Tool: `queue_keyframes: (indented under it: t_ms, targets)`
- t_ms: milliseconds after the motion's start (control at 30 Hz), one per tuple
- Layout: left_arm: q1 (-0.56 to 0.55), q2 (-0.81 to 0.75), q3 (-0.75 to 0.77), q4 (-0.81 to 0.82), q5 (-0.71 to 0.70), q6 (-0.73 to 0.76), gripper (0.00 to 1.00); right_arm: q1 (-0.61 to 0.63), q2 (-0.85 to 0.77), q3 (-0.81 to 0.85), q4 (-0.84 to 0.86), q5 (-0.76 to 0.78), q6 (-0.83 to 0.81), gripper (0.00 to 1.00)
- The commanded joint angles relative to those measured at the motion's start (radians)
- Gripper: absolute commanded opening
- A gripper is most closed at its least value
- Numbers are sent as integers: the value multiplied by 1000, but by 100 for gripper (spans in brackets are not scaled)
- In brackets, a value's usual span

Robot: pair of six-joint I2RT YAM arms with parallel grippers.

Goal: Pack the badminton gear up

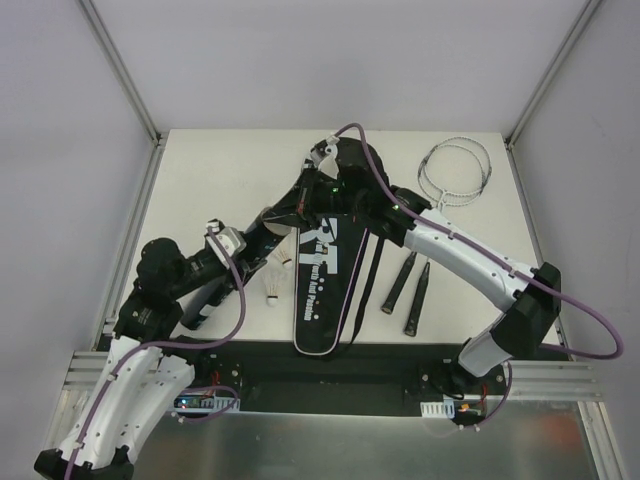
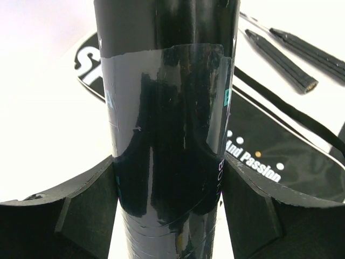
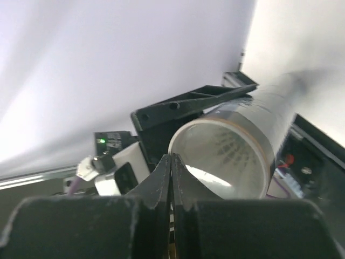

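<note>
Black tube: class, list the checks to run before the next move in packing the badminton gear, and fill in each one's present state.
1. Grip: left tool clamps the black tube, a finger on each side: ok.
2. Aim: the tube's capped end faces the right tool: ok.
3. Load: right tool carries a shuttlecock: not ok, it is shut with nothing seen in it.
4. Are the shuttlecocks packed: not ok, white ones lie left of the bag.
5. Are the rackets packed: not ok, they lie right of the bag.
6. Contents of the tube: cannot tell.
</note>
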Motion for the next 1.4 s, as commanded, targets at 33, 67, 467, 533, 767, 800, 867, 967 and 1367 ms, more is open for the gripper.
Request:
queue_keyframes:
  t_ms: [33, 67, 467, 533, 767, 800, 867, 967, 1367]
  targets:
    - [-24, 1, -32, -16, 93, 27, 0, -6, -66, -20, 562, -114, 279, 1]
    - [-24, -2, -31, -17, 87, 24, 0, -14, -78, -31, 579, -113, 279, 0]
    - [-24, -12, -22, -16, 85, 13, 0, -80, -160, 54, -157, -52, -155, 1]
    - [-24, -12, -11, -16, 93, 11, 0, -77, -132, 222, -423, 109, -430, 28]
    - [-24, -18, 4, -17, 123, 11, 0, -145, -105, 182, -655, 62, -557, 57]
    - [-24, -19, 4, -17, 123, 13, 0, -143, -100, 181, -663, 29, -563, 58]
    - [-24, -19, 9, -17, 125, 17, 0, -134, -100, 166, -665, 7, -583, 61]
    - [-24, -16, 14, -16, 128, 24, 0, -114, -89, 155, -662, -13, -595, 60]
    - [-24, -22, 14, -8, 116, 28, 0, -40, -31, 98, -573, -1, -502, 49]
